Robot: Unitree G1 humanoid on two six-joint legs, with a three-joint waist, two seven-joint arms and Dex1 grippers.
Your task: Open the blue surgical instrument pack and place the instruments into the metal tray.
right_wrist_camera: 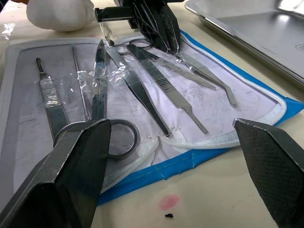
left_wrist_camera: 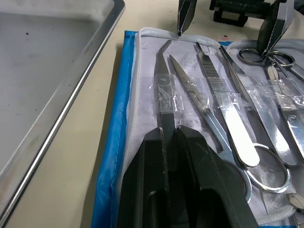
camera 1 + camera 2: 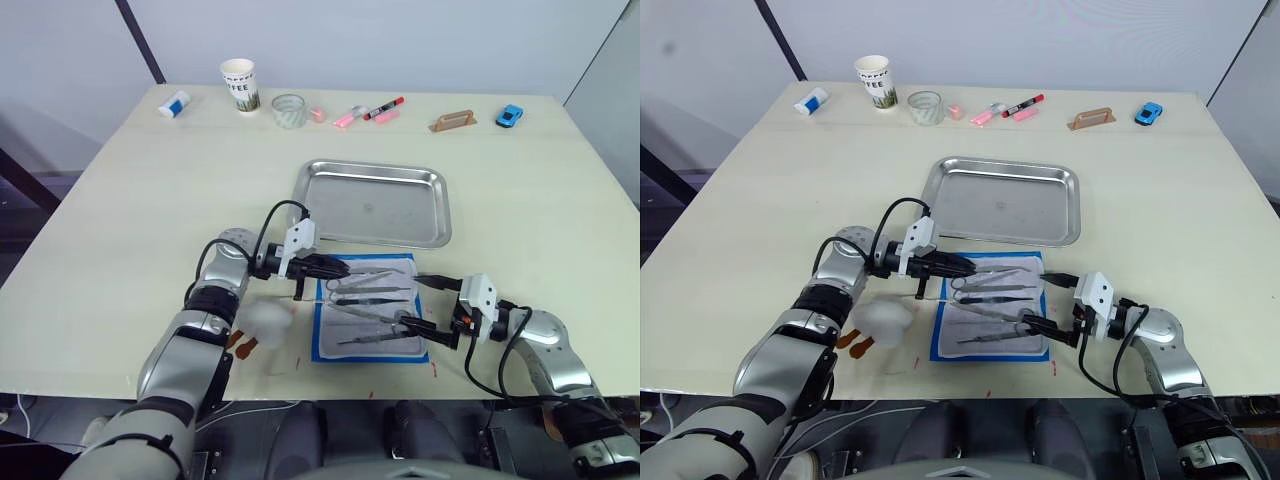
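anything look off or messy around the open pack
A few oddities: clear tape strips still cross the instruments on the pack's lining, a crumpled white wad lies beside the blue surgical instrument pack, and a small red mark stains the table. The metal tray holds no instruments.

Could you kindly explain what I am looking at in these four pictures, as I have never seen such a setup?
A two-armed humanoid robot works at a table. Two pictures come from its head cameras, two from its wrists. The blue surgical instrument pack lies open near the robot, with the instruments taped to its lining. Beyond it sits the metal tray, with nothing in it. The left gripper is shut on a curved forceps; the right gripper is open, holding nothing. Cups, markers and a toy car stand at the far edge.
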